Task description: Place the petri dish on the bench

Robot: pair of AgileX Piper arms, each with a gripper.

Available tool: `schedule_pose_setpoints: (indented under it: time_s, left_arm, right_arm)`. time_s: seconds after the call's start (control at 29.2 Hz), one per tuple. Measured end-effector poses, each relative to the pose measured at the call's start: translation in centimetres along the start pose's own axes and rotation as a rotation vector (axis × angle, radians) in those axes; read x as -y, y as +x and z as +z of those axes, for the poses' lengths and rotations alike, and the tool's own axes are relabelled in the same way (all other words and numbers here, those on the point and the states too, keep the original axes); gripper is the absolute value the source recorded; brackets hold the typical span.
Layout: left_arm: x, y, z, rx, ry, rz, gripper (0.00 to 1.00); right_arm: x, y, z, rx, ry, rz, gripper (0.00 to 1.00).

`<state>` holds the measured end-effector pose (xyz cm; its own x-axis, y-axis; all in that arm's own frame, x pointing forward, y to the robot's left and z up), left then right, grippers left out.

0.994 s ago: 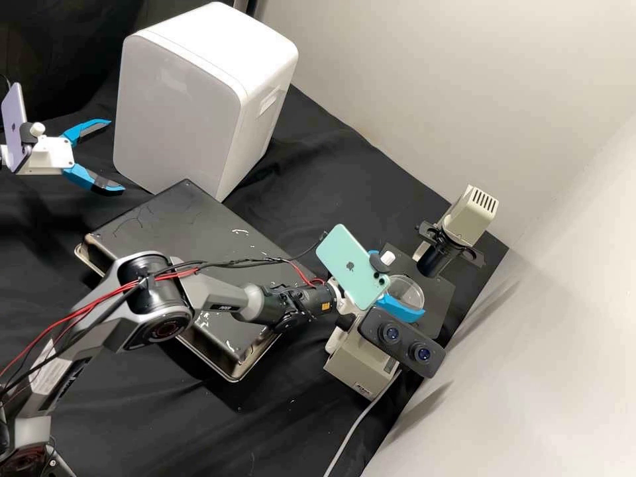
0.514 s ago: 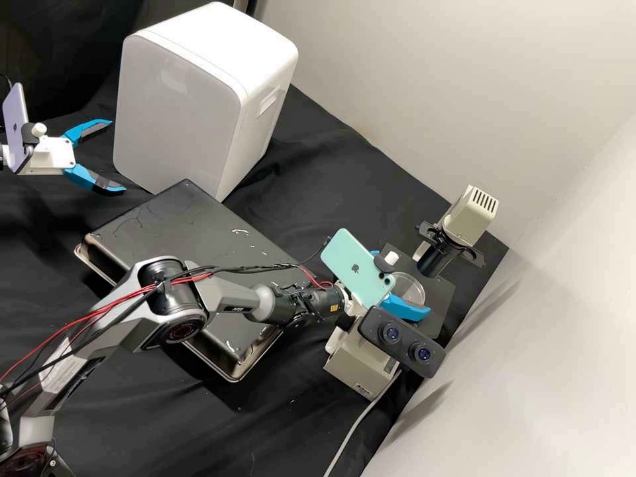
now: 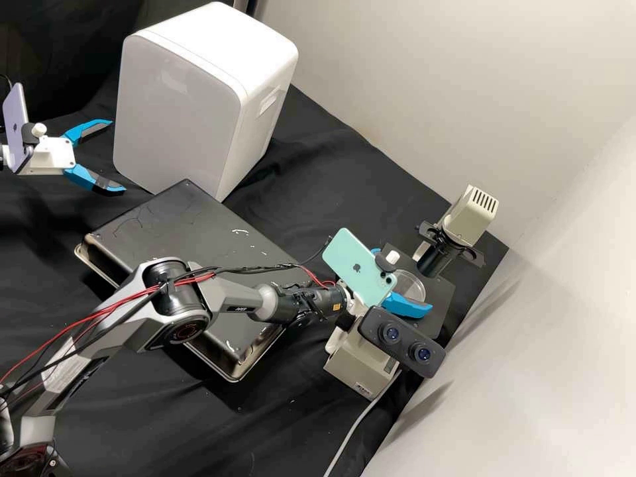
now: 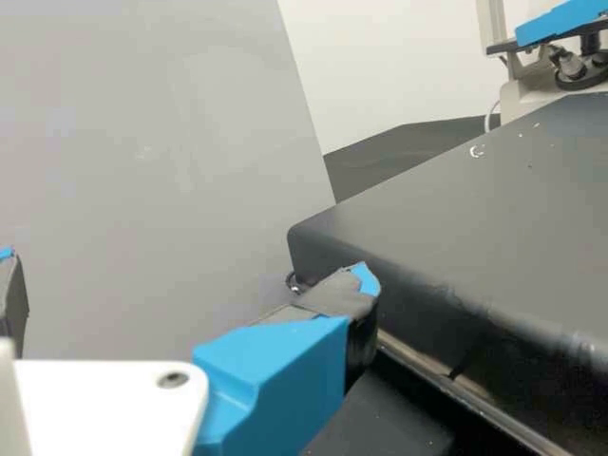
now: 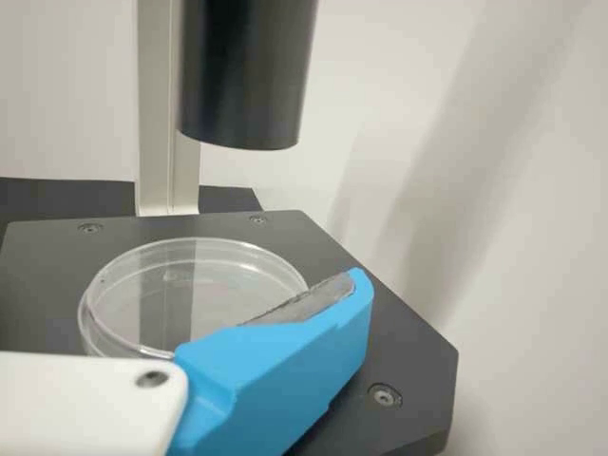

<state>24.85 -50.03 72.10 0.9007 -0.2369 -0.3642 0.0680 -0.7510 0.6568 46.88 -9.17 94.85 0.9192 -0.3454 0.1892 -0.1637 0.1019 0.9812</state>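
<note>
A clear petri dish [image 3: 412, 283] lies flat on the black microscope stage [image 3: 442, 299], under the dark condenser tube [image 5: 242, 71]. My right gripper [image 3: 403, 281] is at the stage, open, with its blue fingers on either side of the dish. In the right wrist view one blue finger [image 5: 285, 347] sits along the rim of the dish [image 5: 180, 294]; whether it touches is unclear, and the other finger is out of sight. My left gripper [image 3: 111, 156] hangs open and empty at the far left, beside the white box; its blue finger [image 4: 285, 370] shows in the left wrist view.
The microscope [image 3: 361, 364] stands at the bench's right edge, eyepieces [image 3: 401, 341] facing front, close to the wall. A tall white box [image 3: 199, 93] stands at the back. A black slab [image 3: 192, 232] on a metal tray lies mid-bench under the right arm.
My right arm has pushed a little farther forward and down, bringing its fingers closer around the dish. The left arm has stayed put.
</note>
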Motion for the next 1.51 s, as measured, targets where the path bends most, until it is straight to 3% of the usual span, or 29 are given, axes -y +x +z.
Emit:
schedule_pose_setpoints:
  time_s: [0.03, 0.07, 0.24, 0.51, 0.69, 0.96, 1.51]
  left_arm:
    - [0.0, 0.0, 0.0, 0.001, 0.0, 0.0, 1.0]
    - [0.0, 0.0, 0.0, 0.001, 0.001, 0.0, 1.0]
    - [0.0, 0.0, 0.0, 0.001, 0.001, 0.0, 1.0]
    - [0.04, 0.0, 0.0, 0.001, 0.001, -0.002, 1.0]
    - [0.04, 0.0, 0.0, 0.001, 0.001, -0.002, 1.0]
    - [0.04, 0.0, 0.0, 0.001, 0.001, -0.002, 1.0]
    - [0.04, 0.0, 0.0, 0.001, 0.001, -0.002, 1.0]
  right_arm:
    - [0.1, 0.0, 0.1, -0.001, 0.004, -0.001, 1.0]
    - [0.1, 0.1, 0.0, -0.007, 0.007, 0.002, 0.0]
    - [0.6, 0.3, 0.2, -0.033, 0.057, 0.003, 0.0]
    - [1.0, 0.1, 0.2, -0.068, 0.079, -0.002, 0.0]
    - [1.4, -0.3, 0.4, -0.088, 0.073, 0.0, 0.0]
    - [1.6, -1.2, -0.5, -0.121, 0.053, -0.008, 0.0]
    - [2.4, -1.6, -0.7, -0.144, 0.054, -0.007, 0.0]
